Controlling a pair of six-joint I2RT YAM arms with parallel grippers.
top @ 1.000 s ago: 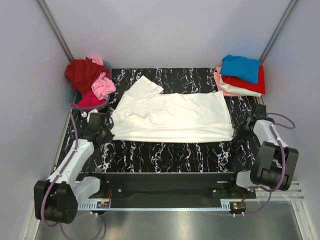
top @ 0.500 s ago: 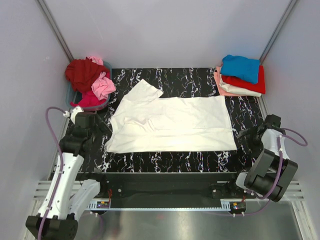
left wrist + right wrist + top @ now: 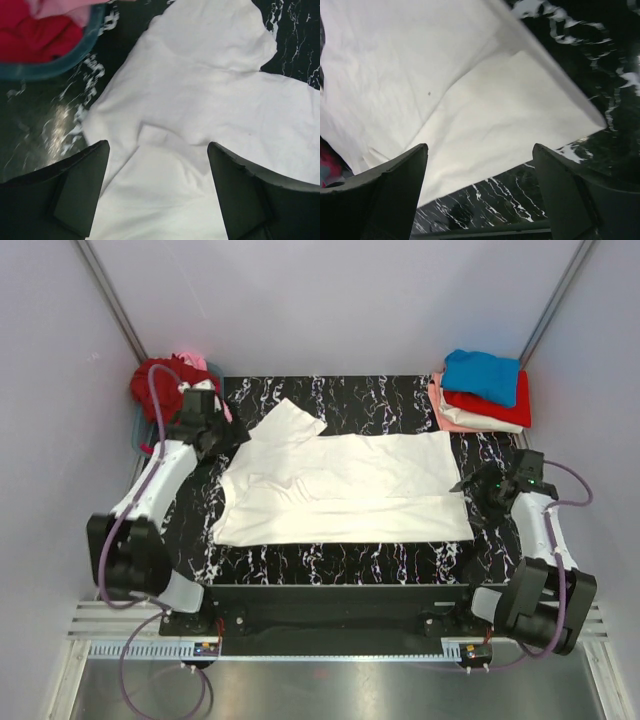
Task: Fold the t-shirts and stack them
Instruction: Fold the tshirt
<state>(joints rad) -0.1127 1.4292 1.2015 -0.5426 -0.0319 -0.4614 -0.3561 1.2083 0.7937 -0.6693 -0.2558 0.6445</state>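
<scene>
Black marbled tabletop (image 3: 400, 560) with white t-shirt (image 3: 340, 490) spread flat mid-surface, sleeve toward far left. Folded stack (image 3: 482, 390), blue on top, at far right corner. Crumpled red-pink pile (image 3: 152, 385) in teal basket (image 3: 50, 70), far left corner. Left end effector (image 3: 155, 147) over the sleeve end, fingers apart, holding nothing. Right end effector (image 3: 479, 147) over the opposite edge, fingers apart, holding nothing.

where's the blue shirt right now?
Top view: the blue t-shirt lies at the table's far right corner, topping the folded stack, directly on the red t-shirt.
</scene>
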